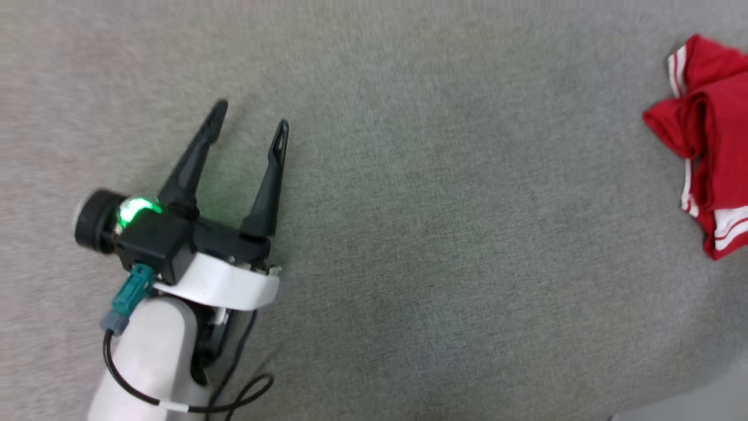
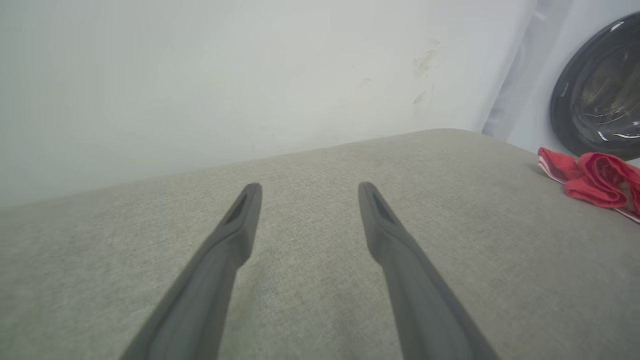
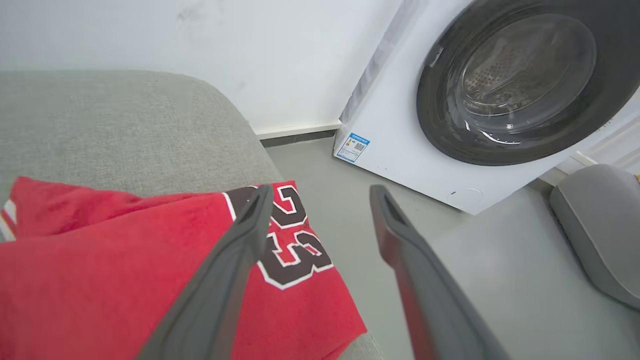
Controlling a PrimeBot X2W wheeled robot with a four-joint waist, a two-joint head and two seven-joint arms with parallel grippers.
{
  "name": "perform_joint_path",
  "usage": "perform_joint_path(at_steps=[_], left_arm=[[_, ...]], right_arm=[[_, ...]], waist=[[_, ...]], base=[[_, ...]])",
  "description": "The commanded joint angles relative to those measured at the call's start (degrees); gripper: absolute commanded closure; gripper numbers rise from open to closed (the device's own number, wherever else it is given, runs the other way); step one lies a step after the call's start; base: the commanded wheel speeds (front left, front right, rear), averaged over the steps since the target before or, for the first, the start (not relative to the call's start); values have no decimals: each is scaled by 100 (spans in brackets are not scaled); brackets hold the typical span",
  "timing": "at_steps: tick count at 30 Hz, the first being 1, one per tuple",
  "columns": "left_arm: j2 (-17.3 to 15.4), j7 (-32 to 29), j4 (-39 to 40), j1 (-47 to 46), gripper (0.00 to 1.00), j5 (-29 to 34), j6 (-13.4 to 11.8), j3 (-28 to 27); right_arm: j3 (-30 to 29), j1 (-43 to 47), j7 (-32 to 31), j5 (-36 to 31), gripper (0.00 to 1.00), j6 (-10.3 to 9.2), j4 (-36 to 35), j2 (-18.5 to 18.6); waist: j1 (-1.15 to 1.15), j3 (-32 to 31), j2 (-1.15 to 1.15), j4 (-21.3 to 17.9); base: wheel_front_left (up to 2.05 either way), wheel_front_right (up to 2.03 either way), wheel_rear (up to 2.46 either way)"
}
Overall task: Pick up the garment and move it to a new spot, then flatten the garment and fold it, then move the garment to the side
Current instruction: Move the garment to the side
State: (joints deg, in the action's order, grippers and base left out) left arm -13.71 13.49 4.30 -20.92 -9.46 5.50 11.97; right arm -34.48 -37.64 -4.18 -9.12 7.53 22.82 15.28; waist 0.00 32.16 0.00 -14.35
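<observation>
1. On the left, my left gripper (image 1: pixel 251 116) has its two long, thin black fingers spread wide. It holds nothing.
2. It hangs over the table (image 1: pixel 444 234), which is flat and covered in rough grey cloth.
3. The garment (image 1: pixel 713 158) lies bunched up at the table's right edge. It is soft and red with white stripes.
4. My right gripper (image 3: pixel 321 192) is wide apart and holds nothing. It is by the garment's corner with the dark numbers.
5. Further right I see a smooth white washing machine (image 3: pixel 395 145) with a round dark door.

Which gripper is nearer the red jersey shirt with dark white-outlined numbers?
Right. The right gripper hangs over the red jersey shirt's edge; the left gripper is far across the grey cushion.
</observation>
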Motion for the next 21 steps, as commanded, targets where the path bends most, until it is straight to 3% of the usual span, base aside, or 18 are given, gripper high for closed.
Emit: perform_joint_path(at_steps=[1, 7, 14, 21], left_arm=[[26, 40, -27, 95, 0, -45, -17, -24], [261, 138, -379, 443, 0, -186, -155, -71], [531, 176, -722, 819, 0, -318, -220, -208], [682, 177, -908, 1237, 0, -296, -233, -438]], right_arm=[[26, 93, 75, 57, 0, -8, -20, 23], [274, 850, 701, 593, 0, -8, -125, 34], [534, 1895, 1081, 908, 0, -7, -567, -374], [912, 2764, 1083, 1104, 0, -7, -1193, -864]], waist=[[0, -271, 0, 106], [0, -905, 0, 348], [0, -1607, 0, 688], [0, -2119, 0, 980]], base=[[0, 0, 0], [0, 0, 0], [0, 0, 0], [0, 0, 0]])
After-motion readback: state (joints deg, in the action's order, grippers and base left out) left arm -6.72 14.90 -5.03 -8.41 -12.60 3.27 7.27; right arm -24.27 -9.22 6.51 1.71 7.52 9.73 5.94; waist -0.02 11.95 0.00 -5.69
